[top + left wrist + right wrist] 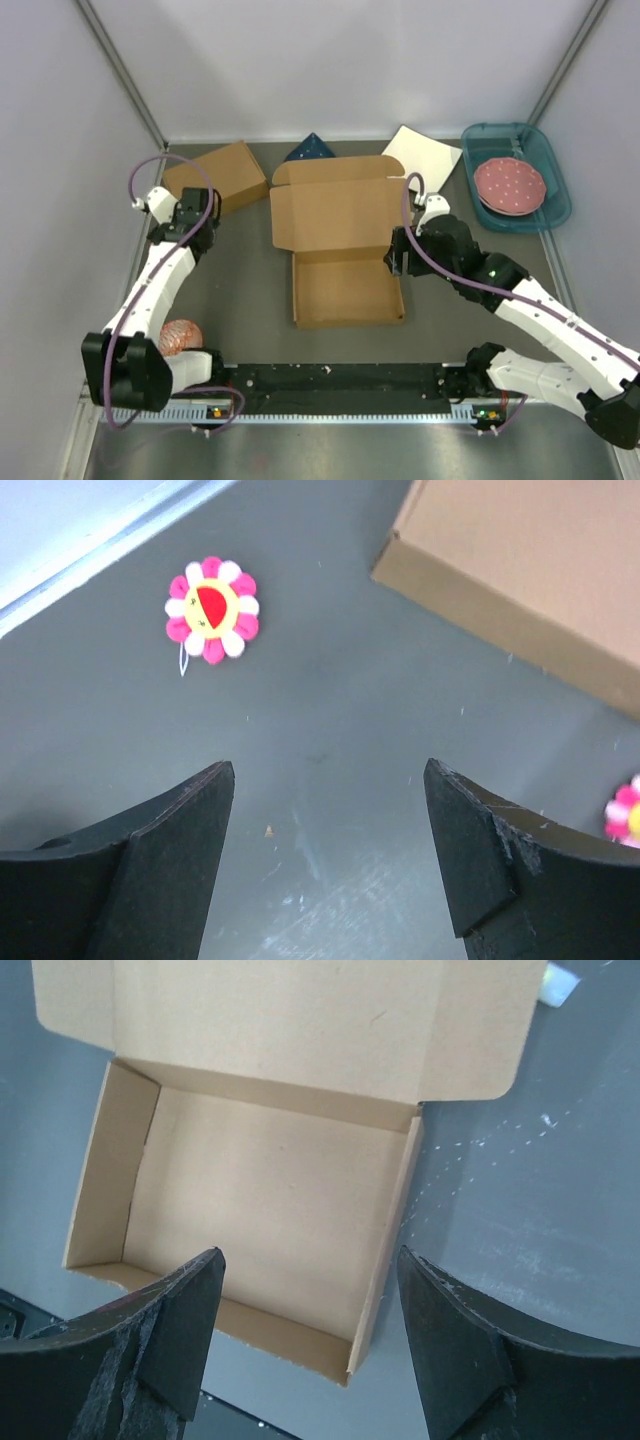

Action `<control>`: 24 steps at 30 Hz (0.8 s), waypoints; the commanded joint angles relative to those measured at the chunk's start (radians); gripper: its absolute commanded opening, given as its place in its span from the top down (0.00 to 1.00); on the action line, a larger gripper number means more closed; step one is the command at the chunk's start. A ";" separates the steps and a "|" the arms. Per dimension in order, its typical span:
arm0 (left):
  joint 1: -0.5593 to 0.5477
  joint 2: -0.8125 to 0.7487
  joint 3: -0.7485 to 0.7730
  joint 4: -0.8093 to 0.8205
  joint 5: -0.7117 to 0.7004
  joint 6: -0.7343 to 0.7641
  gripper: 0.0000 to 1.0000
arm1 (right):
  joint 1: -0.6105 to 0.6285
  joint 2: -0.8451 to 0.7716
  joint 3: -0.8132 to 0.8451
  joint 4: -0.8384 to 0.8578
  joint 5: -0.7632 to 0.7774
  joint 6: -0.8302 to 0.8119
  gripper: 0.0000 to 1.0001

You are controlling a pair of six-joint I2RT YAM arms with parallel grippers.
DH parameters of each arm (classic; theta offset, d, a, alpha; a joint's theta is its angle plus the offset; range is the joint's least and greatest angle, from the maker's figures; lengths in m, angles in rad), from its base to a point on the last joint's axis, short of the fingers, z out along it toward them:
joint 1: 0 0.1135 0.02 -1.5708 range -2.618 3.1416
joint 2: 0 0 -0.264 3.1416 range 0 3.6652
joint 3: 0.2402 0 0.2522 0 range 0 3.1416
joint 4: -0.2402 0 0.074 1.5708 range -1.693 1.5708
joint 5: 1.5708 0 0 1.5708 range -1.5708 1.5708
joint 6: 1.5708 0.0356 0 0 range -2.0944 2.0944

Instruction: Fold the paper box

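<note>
**A:** Top external: the paper box (335, 215) lies in the middle of the table (240, 290), its tray walls up and its lid flat open on the far side. The right gripper (397, 262) hovers at the box's right wall with nothing in it.

**B:** And the left gripper (195, 222)?

**A:** It is well to the left of the paper box, beside the blocky cardboard box (215, 178), and it is also empty.

**B:** Left wrist?

**A:** The jaws are spread wide over bare table. A flower toy (212, 608) and a closed brown box's corner, probably the blocky one's, lie ahead. The paper box isn't in this view.

**B:** Right wrist?

**A:** The fingers are wide apart and grip nothing, hanging above the tray near its right wall. The lid's rounded ears lie flat beyond it.

**B:** So what could go wrong?

**A:** Nothing braces the paper box. If the right arm swings the lid alone, I judge the light cardboard could skid or tip, since the left gripper is too far from it to help. The ears might also land outside the walls and crumple instead of tucking in.
</note>
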 commanded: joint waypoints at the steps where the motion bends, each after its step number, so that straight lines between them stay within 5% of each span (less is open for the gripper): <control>1: 0.107 0.127 0.170 -0.117 -0.018 -0.126 0.18 | 0.006 -0.006 -0.025 0.094 -0.092 0.007 0.30; 9: 0.433 0.232 0.075 0.145 0.344 0.012 0.20 | 0.006 -0.039 -0.086 0.151 -0.148 0.022 0.30; 24: 0.566 0.514 0.091 0.168 0.266 0.075 0.14 | 0.006 -0.024 -0.146 0.217 -0.184 0.050 0.32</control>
